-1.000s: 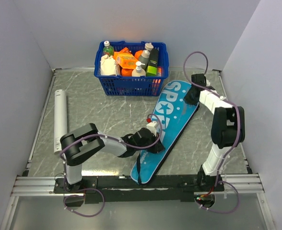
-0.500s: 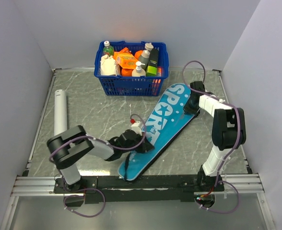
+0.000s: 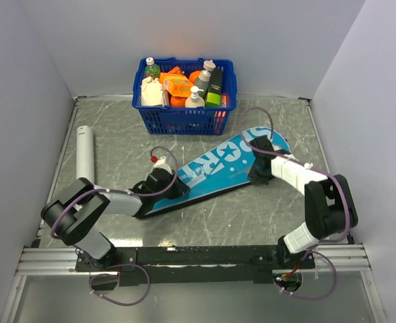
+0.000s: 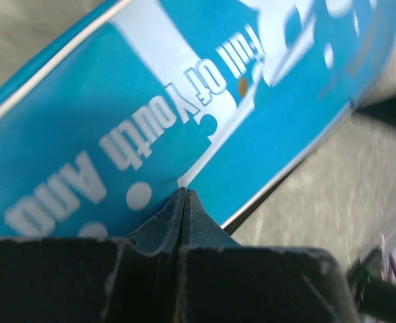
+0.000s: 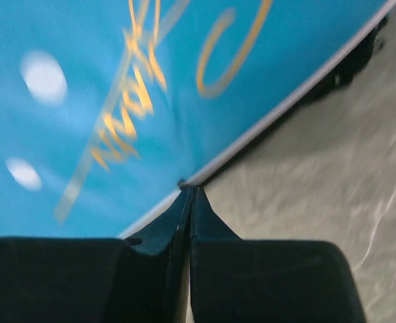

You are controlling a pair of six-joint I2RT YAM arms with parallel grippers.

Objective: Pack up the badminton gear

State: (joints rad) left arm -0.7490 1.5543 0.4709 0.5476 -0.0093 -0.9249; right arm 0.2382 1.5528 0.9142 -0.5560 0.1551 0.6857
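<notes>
Teal case [image 3: 218, 168] flat on bench [image 3: 117, 148], diagonal from front-left to back-right, wide "SPORT" end toward the right wall. Near blue basket [image 3: 184, 121], not touching it.

Left end effector [image 3: 176, 188] closed, tips down on the printed face near the narrow handle end. In the wrist view, fingertips [image 4: 164, 222] pressed together on the fabric beside the white lettering. Right end effector [image 3: 255, 173] likewise closed, fingertips [image 5: 174, 215] meeting at the piped rim of the wide end.

Reads as a pinch on the thin cover at each end. Probable reason: a long, soft item swings or folds if steered from one point only. Cannot tell how much material sits between the pads.

White tube [image 3: 85, 153] parallel to the left wall, well apart from the case, with the left arm close to its front end. No rackets or shuttlecock visible, whether inside the case or elsewhere unknown.

Judged as positioning of the case, with the tube not yet packed.
</notes>
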